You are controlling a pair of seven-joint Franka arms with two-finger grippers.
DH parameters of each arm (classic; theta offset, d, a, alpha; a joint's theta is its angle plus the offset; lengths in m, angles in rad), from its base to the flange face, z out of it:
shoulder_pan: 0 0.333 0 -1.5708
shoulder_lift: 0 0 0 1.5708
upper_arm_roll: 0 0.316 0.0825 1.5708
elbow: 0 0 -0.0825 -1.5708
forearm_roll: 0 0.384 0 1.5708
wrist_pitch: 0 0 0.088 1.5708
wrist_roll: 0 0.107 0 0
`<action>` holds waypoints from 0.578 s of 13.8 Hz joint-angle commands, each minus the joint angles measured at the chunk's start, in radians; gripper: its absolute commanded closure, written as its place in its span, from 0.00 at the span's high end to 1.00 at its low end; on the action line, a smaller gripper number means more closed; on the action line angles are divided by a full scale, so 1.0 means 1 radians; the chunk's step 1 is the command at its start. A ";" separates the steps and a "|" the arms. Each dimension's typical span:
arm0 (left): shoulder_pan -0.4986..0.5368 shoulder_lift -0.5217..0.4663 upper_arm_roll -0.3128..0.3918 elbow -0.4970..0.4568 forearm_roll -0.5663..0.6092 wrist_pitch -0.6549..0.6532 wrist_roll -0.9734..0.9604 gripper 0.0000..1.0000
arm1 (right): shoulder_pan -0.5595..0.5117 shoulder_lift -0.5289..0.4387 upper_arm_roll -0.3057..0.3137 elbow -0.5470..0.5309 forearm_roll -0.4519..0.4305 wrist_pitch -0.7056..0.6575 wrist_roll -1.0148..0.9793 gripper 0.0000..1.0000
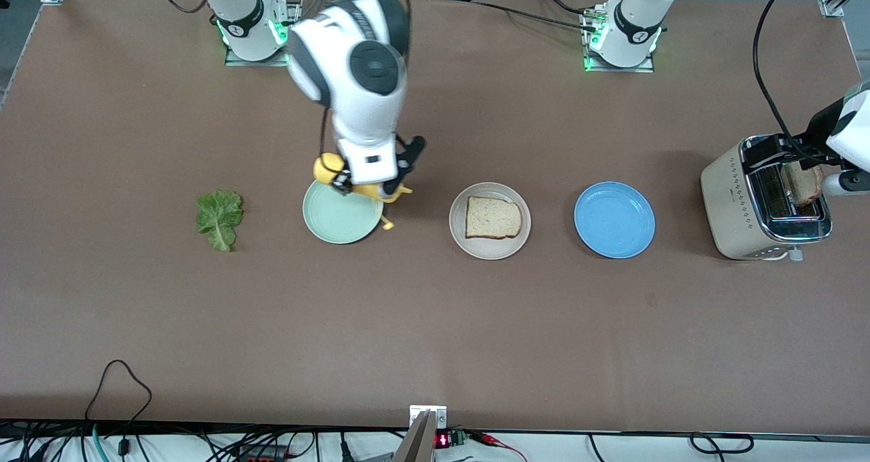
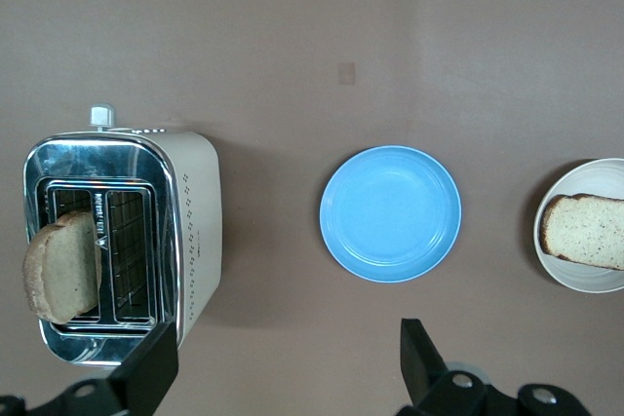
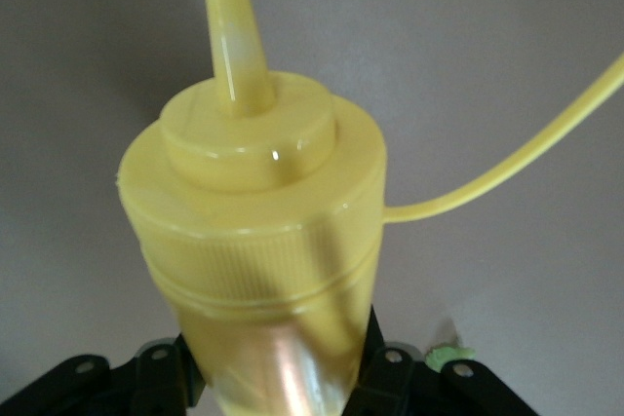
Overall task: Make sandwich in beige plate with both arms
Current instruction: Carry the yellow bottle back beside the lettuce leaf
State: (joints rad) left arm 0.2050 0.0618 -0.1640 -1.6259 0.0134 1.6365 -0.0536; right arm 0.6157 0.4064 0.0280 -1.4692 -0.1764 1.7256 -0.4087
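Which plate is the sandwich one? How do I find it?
Three round plates sit in a row across the brown table. The beige plate is the middle one, between the mint-green plate and the blue plate. Only it holds a slice of bread.

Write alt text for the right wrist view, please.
The right gripper holds a yellow squeeze bottle, its pointed nozzle aimed toward the top of the picture over the brown table. A thin yellow tether curves off the cap.
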 commanded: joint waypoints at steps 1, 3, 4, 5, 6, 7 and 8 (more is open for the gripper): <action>0.010 -0.040 -0.008 -0.034 -0.020 0.011 0.014 1.00 | -0.065 -0.160 0.018 -0.181 0.057 0.035 -0.096 0.00; 0.010 -0.046 -0.009 -0.045 -0.020 0.012 0.014 1.00 | -0.144 -0.222 0.016 -0.268 0.142 0.077 -0.235 0.00; 0.010 -0.046 -0.009 -0.045 -0.020 0.012 0.014 1.00 | -0.196 -0.247 0.015 -0.296 0.202 0.080 -0.319 0.00; 0.010 -0.046 -0.009 -0.045 -0.020 0.012 0.014 1.00 | -0.246 -0.264 0.015 -0.315 0.239 0.080 -0.409 0.00; 0.010 -0.046 -0.009 -0.045 -0.020 0.012 0.014 1.00 | -0.290 -0.282 0.015 -0.342 0.265 0.081 -0.502 0.00; 0.010 -0.046 -0.009 -0.045 -0.020 0.012 0.014 1.00 | -0.332 -0.294 0.015 -0.365 0.302 0.083 -0.572 0.00; 0.011 -0.046 -0.009 -0.043 -0.021 0.016 0.014 1.00 | -0.373 -0.304 0.015 -0.385 0.345 0.084 -0.658 0.00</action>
State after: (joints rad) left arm 0.2048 0.0437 -0.1675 -1.6431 0.0128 1.6372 -0.0536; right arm 0.3200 0.1629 0.0245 -1.7770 0.0947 1.7892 -0.9290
